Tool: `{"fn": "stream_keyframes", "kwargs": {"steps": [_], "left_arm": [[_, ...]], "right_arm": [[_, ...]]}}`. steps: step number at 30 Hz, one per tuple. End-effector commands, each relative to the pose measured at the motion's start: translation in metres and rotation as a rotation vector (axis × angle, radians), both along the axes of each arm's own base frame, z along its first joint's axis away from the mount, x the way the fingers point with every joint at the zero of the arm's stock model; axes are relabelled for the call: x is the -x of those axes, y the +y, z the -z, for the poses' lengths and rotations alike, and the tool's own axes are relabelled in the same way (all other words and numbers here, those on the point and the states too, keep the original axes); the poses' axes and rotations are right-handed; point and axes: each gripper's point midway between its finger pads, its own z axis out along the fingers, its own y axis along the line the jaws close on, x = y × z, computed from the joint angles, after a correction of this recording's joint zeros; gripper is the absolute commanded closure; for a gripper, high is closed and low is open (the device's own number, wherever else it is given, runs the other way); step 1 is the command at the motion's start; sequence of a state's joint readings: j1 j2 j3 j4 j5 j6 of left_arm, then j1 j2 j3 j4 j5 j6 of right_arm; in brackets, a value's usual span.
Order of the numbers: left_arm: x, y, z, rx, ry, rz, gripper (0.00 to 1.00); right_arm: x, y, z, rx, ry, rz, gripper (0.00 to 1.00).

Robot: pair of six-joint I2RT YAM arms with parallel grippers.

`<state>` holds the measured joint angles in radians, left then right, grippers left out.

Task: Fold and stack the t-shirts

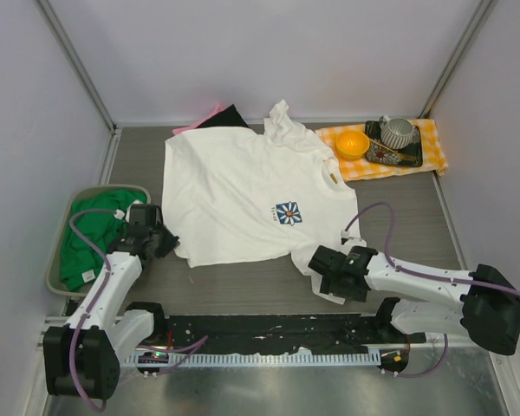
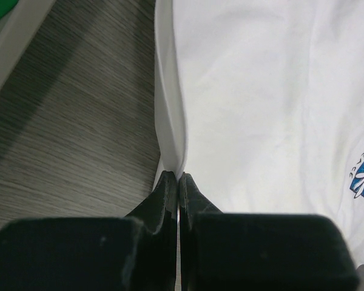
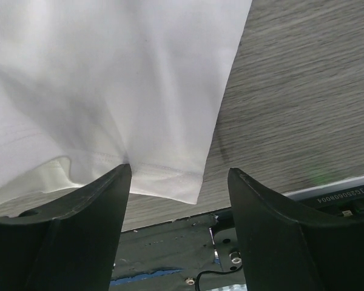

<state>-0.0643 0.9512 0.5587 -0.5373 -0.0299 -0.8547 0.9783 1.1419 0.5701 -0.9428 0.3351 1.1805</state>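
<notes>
The white t-shirt with a blue daisy print lies spread flat in the middle of the table. My left gripper is shut on its near left edge; in the left wrist view the fingertips pinch a fold of the white cloth. My right gripper is open at the shirt's near right corner, and that corner lies between the spread fingers. A green t-shirt lies in a bin at the left. Black and pink t-shirts lie at the back, partly under the white one.
A grey bin stands at the left edge. An orange-and-white checked cloth at the back right bears an orange bowl, a dark tray and a cup. The table's front rail is just below the right gripper.
</notes>
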Motion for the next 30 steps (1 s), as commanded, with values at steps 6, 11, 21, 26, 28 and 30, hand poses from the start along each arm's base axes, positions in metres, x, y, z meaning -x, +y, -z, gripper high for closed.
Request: {"fn": "stream_keyframes", "kwargs": {"steps": [6, 11, 21, 26, 28, 30], "left_arm": [[-0.008, -0.004, -0.005, 0.01, -0.028, 0.032, 1.0], [-0.006, -0.003, -0.006, 0.004, -0.024, 0.03, 1.0], [-0.003, 0.0, -0.01, -0.008, -0.028, 0.02, 1.0], [0.001, 0.003, -0.017, -0.021, -0.039, 0.012, 1.0], [0.002, 0.004, -0.022, -0.024, -0.044, 0.011, 1.0], [0.002, 0.005, -0.031, -0.028, -0.065, 0.008, 1.0]], "right_arm": [[0.001, 0.014, 0.01, -0.093, -0.018, 0.061, 0.41], [0.006, 0.011, 0.016, -0.09, -0.008, 0.057, 0.46], [0.014, 0.007, 0.02, -0.12, -0.011, 0.071, 0.9], [0.011, 0.006, 0.015, -0.107, -0.028, 0.067, 0.99], [0.002, 0.009, 0.005, -0.105, -0.069, 0.059, 0.99], [-0.007, 0.011, -0.014, -0.099, -0.109, 0.051, 0.99]]}}
